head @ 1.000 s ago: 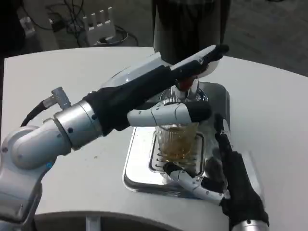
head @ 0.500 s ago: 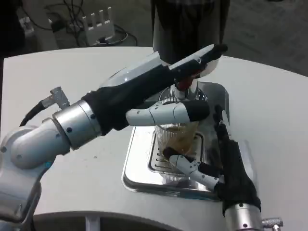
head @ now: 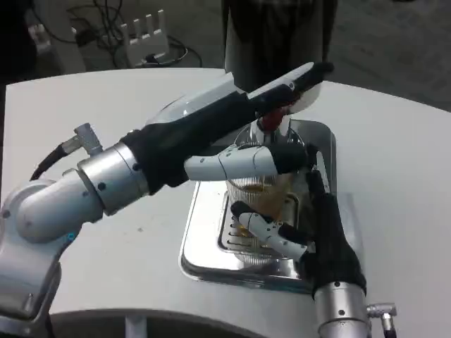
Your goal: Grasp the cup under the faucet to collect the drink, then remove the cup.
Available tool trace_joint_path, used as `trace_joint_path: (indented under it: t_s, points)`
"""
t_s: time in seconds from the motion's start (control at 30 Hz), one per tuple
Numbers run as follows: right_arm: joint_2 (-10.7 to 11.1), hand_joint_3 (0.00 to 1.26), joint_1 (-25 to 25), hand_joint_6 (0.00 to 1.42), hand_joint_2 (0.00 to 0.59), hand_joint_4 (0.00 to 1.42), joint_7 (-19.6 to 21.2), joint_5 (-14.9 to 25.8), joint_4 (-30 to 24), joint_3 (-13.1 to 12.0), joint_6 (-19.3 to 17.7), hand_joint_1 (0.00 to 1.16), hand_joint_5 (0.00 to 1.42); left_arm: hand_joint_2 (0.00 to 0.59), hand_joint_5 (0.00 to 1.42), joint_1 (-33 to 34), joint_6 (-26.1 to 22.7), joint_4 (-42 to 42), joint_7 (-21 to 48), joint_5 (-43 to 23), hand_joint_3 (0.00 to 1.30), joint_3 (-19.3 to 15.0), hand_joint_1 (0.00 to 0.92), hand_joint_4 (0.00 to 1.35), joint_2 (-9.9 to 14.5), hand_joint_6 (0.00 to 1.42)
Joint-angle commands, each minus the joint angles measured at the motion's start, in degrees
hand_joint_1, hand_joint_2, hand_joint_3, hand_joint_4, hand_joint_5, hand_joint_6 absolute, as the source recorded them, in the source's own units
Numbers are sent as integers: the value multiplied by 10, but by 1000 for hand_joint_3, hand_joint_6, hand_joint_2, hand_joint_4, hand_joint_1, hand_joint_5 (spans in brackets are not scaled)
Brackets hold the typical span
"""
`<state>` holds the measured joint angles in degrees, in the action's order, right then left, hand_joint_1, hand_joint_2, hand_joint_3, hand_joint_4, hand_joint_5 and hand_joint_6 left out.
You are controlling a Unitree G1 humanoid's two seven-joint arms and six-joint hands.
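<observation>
Cup [head: 262,195], partly filled with amber drink, is seen on the metal tray [head: 204,239] under the faucet [head: 271,125]. It is flanked by the open right robot hand [head: 310,225]; contact cannot be told. The lever [head: 299,95] is pressed by the left robot hand [head: 239,134].

The left hand [head: 232,134] and faucet [head: 271,123] blocked the cup [head: 262,193] from above; the right-side table [head: 394,176] lay open.

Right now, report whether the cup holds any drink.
Partly filled: amber liquid shows through the clear cup, standing upright on the drip tray.
</observation>
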<state>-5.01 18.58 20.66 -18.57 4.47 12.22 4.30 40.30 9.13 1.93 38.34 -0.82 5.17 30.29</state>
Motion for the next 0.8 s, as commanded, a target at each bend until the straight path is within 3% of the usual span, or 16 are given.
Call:
trace_joint_path:
  t_s: [0.03, 0.63, 0.8]
  points:
    - [-37, 12, 12, 95, 170, 30, 17, 4, 22, 0, -1, 821, 36, 0, 1, -6, -7, -15, 8, 8, 0, 9, 0, 0, 2, 0]
    - [-49, 50, 64, 110, 171, 60, 42, 7, 87, -8, -4, 821, 70, 0, 1, 4, 2, -37, 9, 7, 0, 6, 0, 0, 8, 0]
    - [-57, 92, 71, 148, 171, 117, 69, -1, 96, -2, -6, 821, 120, 0, 1, 2, 2, -36, 8, 6, 0, 4, 0, 0, 11, 0]
